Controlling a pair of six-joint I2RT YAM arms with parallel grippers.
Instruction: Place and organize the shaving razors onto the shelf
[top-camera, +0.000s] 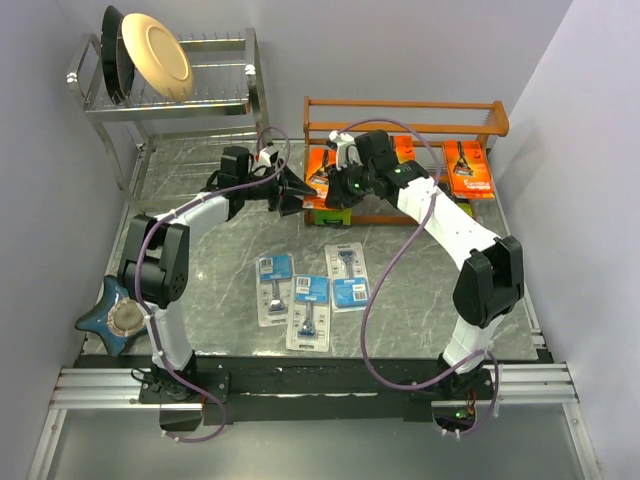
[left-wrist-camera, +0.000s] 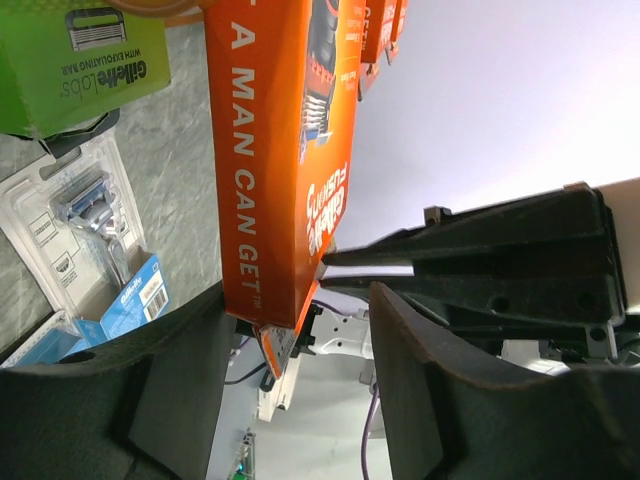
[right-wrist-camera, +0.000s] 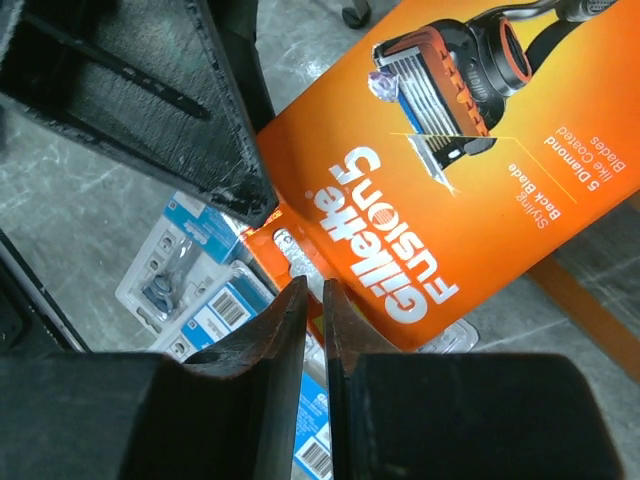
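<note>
A chrome wire dish rack (top-camera: 215, 42) holding upright plates (top-camera: 155, 55) stands on a grey marbled tabletop (top-camera: 230, 240), with plain pale walls (top-camera: 400, 40) just behind and beside it and an aluminium rail (top-camera: 100, 385) far in front of it, all evenly lit.

Three orange Gillette Fusion5 packs (top-camera: 468, 170). Three pale blue blister-carded razors (top-camera: 310, 312) on the tabletop (top-camera: 220, 260). Two lime-green Gillette Labs boxes (left-wrist-camera: 80, 70) in view. One reddish wooden shelf (top-camera: 400, 105), one chrome dish rack (top-camera: 200, 105), one cream plate (top-camera: 158, 55), one blue star-shaped dish (top-camera: 108, 298). Two robot arms (top-camera: 455, 225).
</note>
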